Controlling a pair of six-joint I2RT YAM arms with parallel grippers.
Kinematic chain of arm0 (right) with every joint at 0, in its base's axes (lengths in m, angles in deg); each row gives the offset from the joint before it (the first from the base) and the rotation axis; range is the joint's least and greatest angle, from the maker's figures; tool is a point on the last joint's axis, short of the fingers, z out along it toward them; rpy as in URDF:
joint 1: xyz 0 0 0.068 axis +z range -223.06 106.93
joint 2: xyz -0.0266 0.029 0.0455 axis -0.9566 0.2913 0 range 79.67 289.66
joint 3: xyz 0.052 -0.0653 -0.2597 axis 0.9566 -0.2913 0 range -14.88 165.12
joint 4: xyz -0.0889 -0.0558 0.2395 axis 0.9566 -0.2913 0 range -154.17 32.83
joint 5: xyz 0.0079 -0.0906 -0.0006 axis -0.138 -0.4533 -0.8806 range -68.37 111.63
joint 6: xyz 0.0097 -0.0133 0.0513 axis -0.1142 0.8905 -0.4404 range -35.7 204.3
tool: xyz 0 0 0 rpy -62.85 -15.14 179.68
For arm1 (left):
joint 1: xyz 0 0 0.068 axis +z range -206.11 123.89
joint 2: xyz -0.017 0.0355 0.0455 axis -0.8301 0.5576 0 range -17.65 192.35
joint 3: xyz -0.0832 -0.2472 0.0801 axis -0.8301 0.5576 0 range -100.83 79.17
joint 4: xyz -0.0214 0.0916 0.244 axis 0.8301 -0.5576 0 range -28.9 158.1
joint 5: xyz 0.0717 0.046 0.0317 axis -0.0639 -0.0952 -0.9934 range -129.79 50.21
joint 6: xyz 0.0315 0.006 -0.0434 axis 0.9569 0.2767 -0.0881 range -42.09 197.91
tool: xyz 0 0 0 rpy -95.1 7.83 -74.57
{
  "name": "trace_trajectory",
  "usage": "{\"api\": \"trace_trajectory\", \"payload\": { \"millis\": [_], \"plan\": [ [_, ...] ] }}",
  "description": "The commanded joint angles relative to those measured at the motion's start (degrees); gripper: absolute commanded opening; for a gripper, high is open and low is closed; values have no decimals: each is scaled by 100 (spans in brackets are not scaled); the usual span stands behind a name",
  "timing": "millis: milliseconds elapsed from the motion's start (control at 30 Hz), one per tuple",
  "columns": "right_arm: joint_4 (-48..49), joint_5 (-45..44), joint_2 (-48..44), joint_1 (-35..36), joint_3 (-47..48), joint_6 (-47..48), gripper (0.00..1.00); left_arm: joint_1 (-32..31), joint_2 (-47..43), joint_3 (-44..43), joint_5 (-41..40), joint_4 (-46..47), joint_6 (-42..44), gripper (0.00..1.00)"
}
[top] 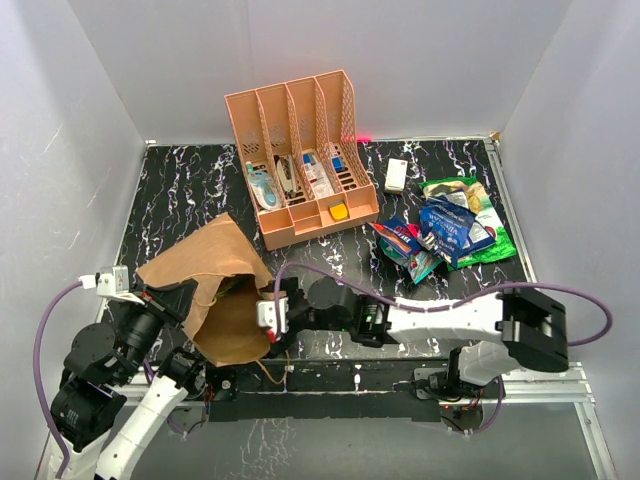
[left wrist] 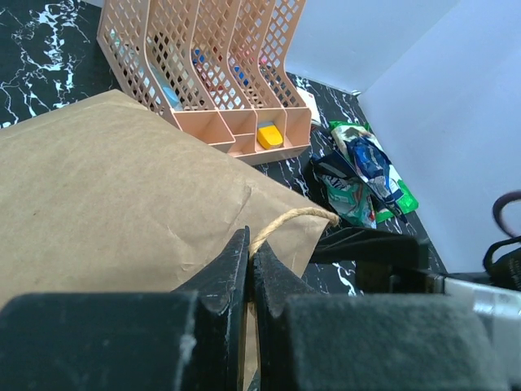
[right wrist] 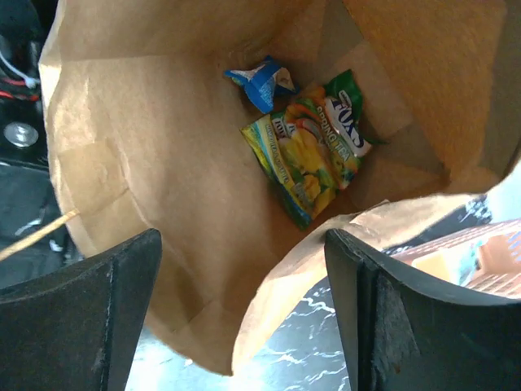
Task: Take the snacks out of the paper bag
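L gripper [left wrist: 252,243] clamped on bag's twine handle. R gripper [right wrist: 240,244] wide apart at bag mouth, holding nothing. Two packets [right wrist: 309,155] deep inside bag; other snacks [top: 445,235] well right of bag.

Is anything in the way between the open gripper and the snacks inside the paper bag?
Nothing visible blocks it. The right gripper faces the open mouth of the brown paper bag, and the yellow-green packet and small blue packet lie bare inside.

Closed fingers [left wrist: 221,281] pinch paper bag's twine handle.
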Motion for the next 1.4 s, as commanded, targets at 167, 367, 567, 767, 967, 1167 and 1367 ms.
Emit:
{"api": "trace_trajectory", "payload": {
  "millis": [167, 367, 567, 767, 967, 1167, 1367],
  "plan": [
    [962, 672, 1058, -81, 615, 2497, 84, 24, -134, 65, 189, 191, 108, 0],
    [424, 1264, 1707, -189, 1136, 3164, 72, 31, -257, 92, 189, 210, 110, 0],
    [1002, 367, 828, -128, 333, 2033, 77, 24, -208, 88, 182, 216, 118, 0],
    [-128, -117, -231, 453, -28, 2023, 78, 23, -140, 90, 271, 240, 140, 0],
    [594, 412, -46, 853, 20, 2221, 78, 23, -188, 103, 331, 258, 153, 0],
    [1317, 508, 1430, 402, 611, 3036, 75, 26, -224, 103, 343, 263, 161, 0],
    [1750, 321, 2803, 52, 1450, 3584, 74, 26, -287, 109, 385, 281, 180, 0]
  ]
}}
